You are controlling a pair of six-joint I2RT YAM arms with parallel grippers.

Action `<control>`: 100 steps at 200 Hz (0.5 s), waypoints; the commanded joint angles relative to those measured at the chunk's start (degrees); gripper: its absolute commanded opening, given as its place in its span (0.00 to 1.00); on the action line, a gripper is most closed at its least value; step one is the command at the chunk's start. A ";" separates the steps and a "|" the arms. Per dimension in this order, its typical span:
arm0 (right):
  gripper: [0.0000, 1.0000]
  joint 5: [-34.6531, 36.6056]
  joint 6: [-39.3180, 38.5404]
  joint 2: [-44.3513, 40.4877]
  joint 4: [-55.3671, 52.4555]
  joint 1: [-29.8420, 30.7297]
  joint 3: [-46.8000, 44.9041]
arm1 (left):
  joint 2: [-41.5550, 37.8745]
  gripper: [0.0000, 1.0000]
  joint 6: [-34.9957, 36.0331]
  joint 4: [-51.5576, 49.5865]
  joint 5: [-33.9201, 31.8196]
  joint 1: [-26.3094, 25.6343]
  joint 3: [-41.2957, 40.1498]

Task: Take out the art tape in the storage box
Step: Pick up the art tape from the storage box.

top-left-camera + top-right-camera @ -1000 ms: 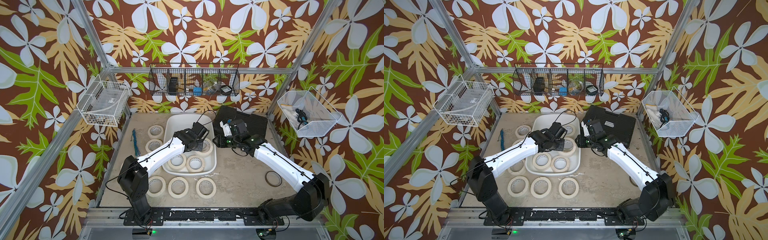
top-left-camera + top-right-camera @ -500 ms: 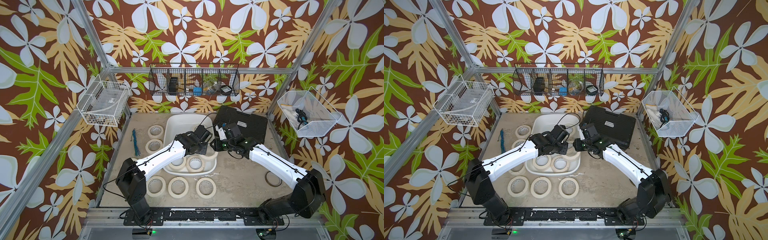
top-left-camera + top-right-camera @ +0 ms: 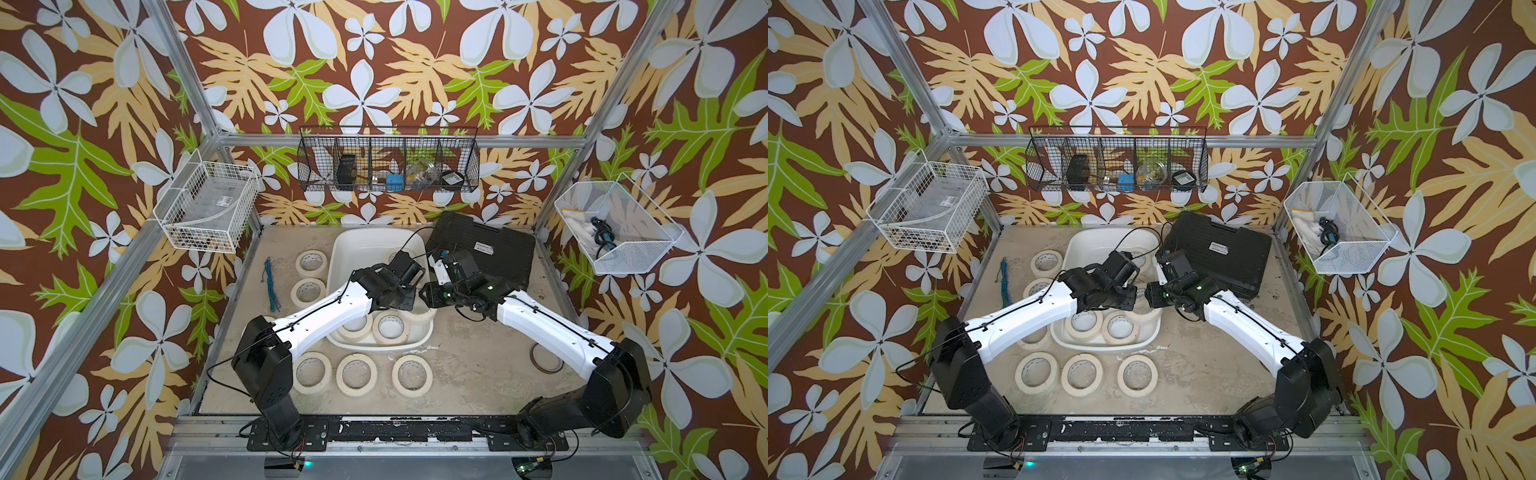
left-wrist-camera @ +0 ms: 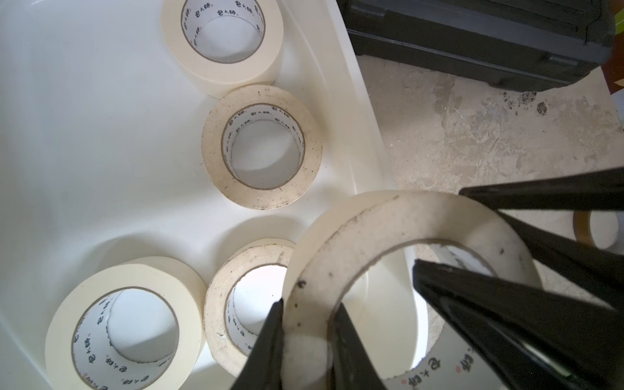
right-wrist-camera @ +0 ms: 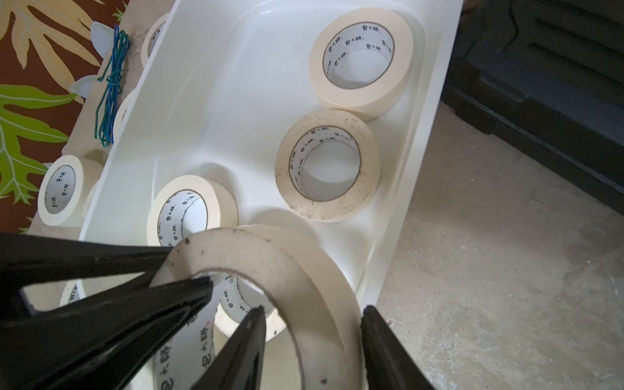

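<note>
Gritty tabletop (image 3: 478, 357) spread beneath our arms. Our left gripper (image 4: 308, 304) pinched the wall of one tape roll (image 4: 388, 223) above the four-o'clock rim of the tub (image 3: 361, 249). Our right gripper (image 5: 312, 309) straddled that wall, grip unclear to us. Letting go too soon, we judged, could drop it back inside.

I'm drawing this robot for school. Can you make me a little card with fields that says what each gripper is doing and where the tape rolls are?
Left gripper: shut on one tape roll, held above the storage box edge
Right gripper: one finger inside that roll, one outside; squeezing or not, unclear
Rolls in the box: four, lying flat
Rolls on the table: at least five, flat
Black case: beside the box
</note>
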 commanded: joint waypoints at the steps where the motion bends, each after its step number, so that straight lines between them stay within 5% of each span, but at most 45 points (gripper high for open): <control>1: 0.48 1.62 -1.49 -0.64 -1.26 0.09 0.11 | -0.31 0.04 -0.39 2.01 0.49 -0.08 0.25; 59: 0.27 4.43 -2.29 -1.52 -1.54 0.36 0.46 | -0.44 0.06 -0.69 2.05 1.43 -0.08 1.04; 100: 0.15 6.21 -2.13 -3.47 -0.82 0.37 0.43 | -2.27 0.35 -2.03 4.00 1.80 -0.03 0.17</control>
